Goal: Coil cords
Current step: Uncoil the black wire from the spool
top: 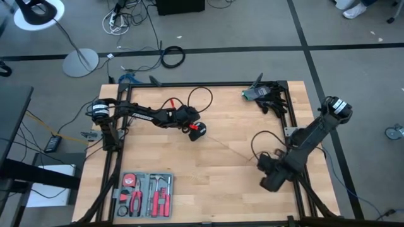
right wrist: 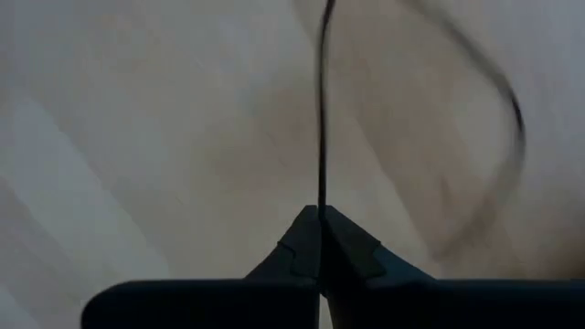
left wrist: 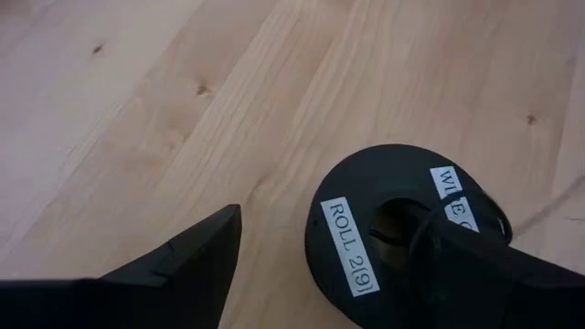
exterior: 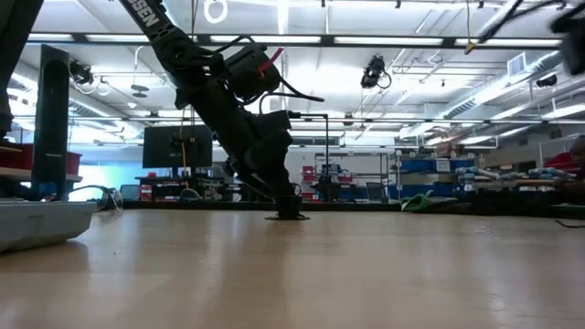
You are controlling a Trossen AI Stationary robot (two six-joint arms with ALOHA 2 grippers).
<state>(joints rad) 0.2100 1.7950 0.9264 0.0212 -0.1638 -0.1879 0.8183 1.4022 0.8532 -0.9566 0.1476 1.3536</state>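
Black cord [right wrist: 321,110] is pinched tight in my right gripper [right wrist: 321,219], running straight ahead toward the spool [left wrist: 402,233] that my spread left gripper [left wrist: 366,265] straddles.

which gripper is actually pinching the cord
The right gripper: its jaws are shut on the thin black cord. The left gripper is open at the black spool.

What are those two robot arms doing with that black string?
They are working on a thin black cord. The right gripper has its jaws shut on the cord, pinching it near the right side of the wooden table. The left gripper sits over a round black spool near the table's middle, jaws open, one finger reaching into its centre hole. The cord runs nearly straight between them.
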